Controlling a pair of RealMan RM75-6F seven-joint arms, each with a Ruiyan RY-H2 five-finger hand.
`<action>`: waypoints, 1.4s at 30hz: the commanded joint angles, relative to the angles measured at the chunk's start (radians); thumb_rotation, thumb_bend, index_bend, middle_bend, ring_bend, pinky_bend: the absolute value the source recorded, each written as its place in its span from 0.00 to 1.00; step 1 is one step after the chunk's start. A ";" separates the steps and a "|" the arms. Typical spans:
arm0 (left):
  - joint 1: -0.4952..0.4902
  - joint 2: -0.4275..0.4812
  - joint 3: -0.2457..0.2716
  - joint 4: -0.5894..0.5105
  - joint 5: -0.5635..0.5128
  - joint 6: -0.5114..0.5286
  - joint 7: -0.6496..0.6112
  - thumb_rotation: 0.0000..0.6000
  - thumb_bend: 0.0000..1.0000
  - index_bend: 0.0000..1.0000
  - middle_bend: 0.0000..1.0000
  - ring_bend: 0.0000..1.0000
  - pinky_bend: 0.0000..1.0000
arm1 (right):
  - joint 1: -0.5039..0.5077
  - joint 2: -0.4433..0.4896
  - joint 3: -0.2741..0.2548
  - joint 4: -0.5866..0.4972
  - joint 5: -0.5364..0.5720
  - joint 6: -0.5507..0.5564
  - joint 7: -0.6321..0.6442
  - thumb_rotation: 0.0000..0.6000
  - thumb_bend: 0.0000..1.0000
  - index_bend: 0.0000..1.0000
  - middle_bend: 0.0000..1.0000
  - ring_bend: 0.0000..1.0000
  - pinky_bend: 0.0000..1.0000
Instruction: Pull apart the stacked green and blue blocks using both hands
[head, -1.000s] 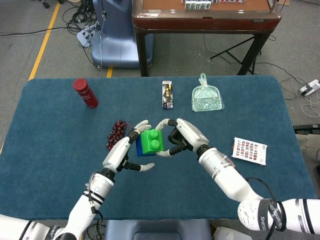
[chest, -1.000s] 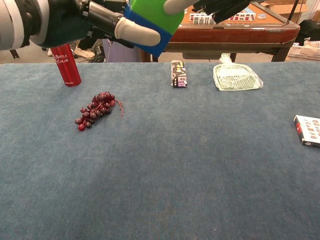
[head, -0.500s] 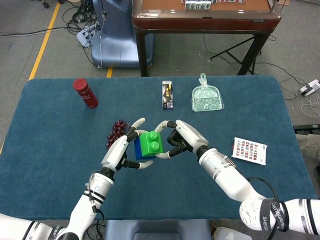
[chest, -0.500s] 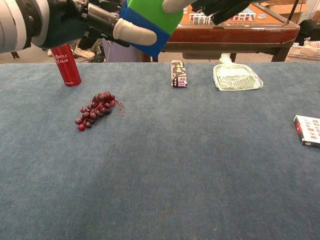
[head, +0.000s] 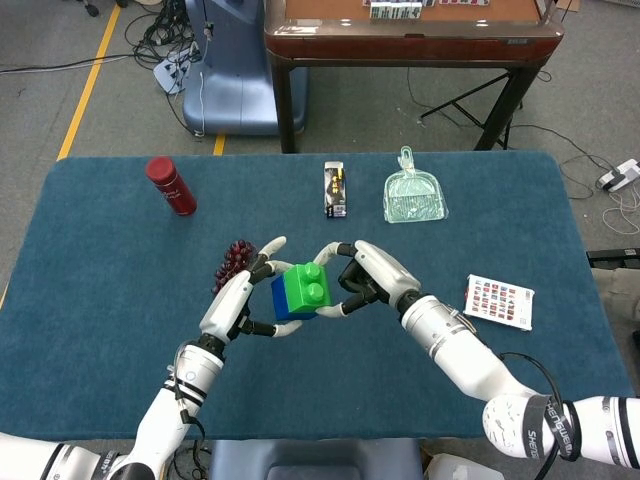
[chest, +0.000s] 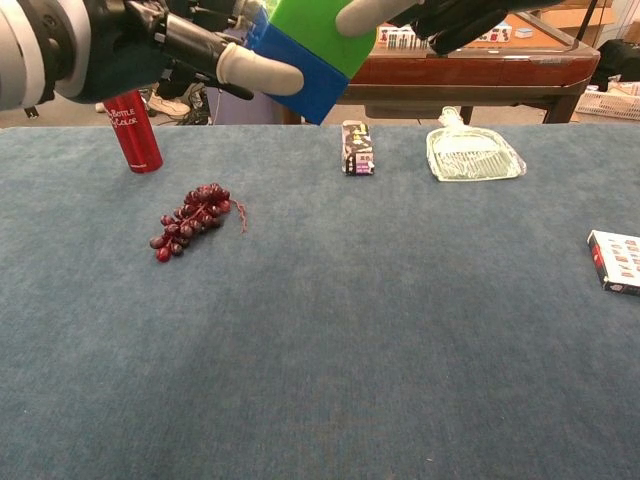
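Head view shows a red bottle (head: 170, 185) on the bench (head: 100, 300), then grapes (head: 232, 262), then the left hand (head: 238, 300) clamped on the blue block (head: 281, 301) and the right hand (head: 368, 280) clamped on the green block (head: 312, 287), both blocks still stuck together, held up above the bench.

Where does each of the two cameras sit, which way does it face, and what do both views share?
Head view: high above the near table edge, looking steeply down; shows both forearms, the left robot hand and right robot hand holding the joined green block and blue block above the table.
Chest view: well above the tabletop, looking down and forward across the table; only parts of both hands show at the top edge.
Shared: the blocks, grapes, red bottle, clear dustpan.
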 joint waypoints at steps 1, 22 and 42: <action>0.001 0.002 -0.001 0.000 -0.003 -0.006 0.001 1.00 0.18 0.54 0.00 0.00 0.16 | -0.002 0.000 0.000 0.002 -0.006 -0.004 0.008 1.00 0.13 0.63 1.00 1.00 1.00; 0.015 -0.047 0.000 0.024 0.034 0.026 0.014 1.00 0.31 0.75 0.00 0.00 0.19 | -0.010 0.002 -0.011 0.007 -0.046 -0.016 0.046 1.00 0.13 0.63 1.00 1.00 1.00; 0.034 -0.074 0.003 0.050 0.035 0.022 0.019 1.00 0.39 0.81 0.00 0.00 0.21 | -0.034 0.028 0.000 0.001 -0.081 -0.030 0.096 1.00 0.13 0.63 1.00 1.00 1.00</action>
